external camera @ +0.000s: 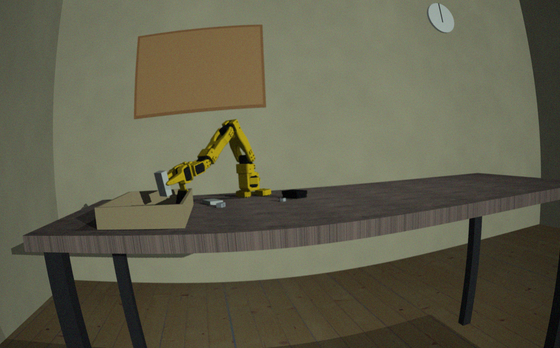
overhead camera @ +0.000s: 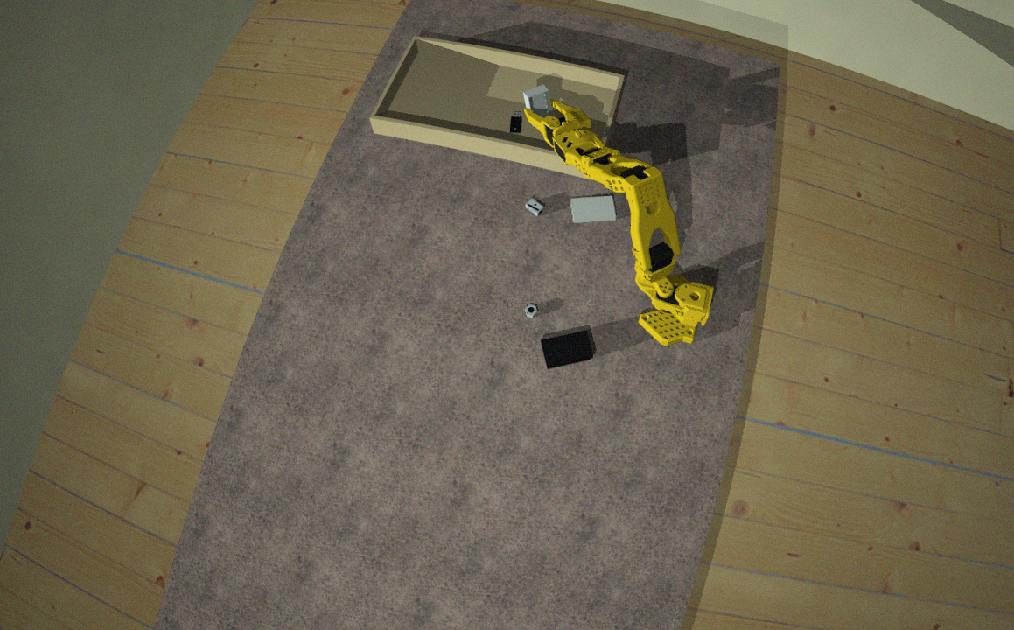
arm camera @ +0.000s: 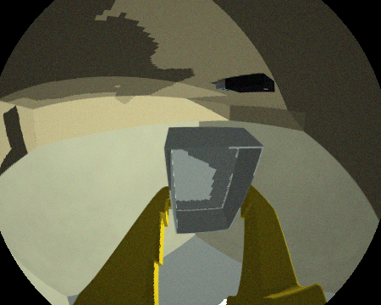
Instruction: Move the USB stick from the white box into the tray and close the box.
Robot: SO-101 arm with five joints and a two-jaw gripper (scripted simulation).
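Note:
My gripper [overhead camera: 541, 108] [external camera: 168, 178] [arm camera: 207, 199] is shut on the white box base [overhead camera: 532, 99] [external camera: 160, 183] [arm camera: 209, 137], gripping it by two opposite walls. The base is tipped steeply above the right part of the tray [overhead camera: 455, 142] [external camera: 139, 217] [arm camera: 93, 112]. In the wrist view its open side faces the camera and it is empty. The black USB stick [overhead camera: 515, 122] [arm camera: 249, 83] lies on the tray floor, left of the gripper in the top view; the tray wall hides it in the exterior view. The white lid [overhead camera: 592, 209] [external camera: 212, 201] lies on the table in front of the tray.
A small grey sharpener-like block [overhead camera: 534, 206] [external camera: 220, 205] lies beside the lid. A metal nut [overhead camera: 531, 310] [external camera: 282, 199] lies near a black box [overhead camera: 566, 349] [external camera: 294, 195], in front of the arm's base. The tray's walls stand around the space under the held base.

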